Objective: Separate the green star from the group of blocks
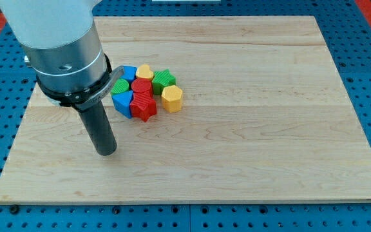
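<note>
Eight blocks are sitting clustered at upper centre-left: two blue, two green, two red, two yellow. The green star is lying flat, with no discernible long axis. My tip is resting at the cluster's lower left, apart from it and holding nothing.

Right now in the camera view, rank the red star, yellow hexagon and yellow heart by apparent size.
1. red star
2. yellow hexagon
3. yellow heart, partly hidden and farther back, so its rank is less sure.

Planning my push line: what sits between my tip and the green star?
In the camera view, my tip is at the cluster's lower left. Toward the green star lie the blue block and red star.
</note>
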Motion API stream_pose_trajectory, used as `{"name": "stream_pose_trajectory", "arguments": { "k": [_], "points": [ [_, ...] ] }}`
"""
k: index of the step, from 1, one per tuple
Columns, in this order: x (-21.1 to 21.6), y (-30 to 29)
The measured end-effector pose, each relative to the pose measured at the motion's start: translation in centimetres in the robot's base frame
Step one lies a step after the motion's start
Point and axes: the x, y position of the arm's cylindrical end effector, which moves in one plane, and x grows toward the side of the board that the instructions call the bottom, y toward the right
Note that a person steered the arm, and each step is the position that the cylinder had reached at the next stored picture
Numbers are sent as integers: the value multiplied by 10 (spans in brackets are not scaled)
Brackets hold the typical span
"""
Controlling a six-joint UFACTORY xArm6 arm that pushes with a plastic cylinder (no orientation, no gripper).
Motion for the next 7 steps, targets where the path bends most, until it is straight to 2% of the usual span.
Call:
{"name": "stream_pose_trajectory", "arguments": {
  "k": [4, 7],
  "points": [
    [0, 3],
    [-51, 27]
  ]
}}
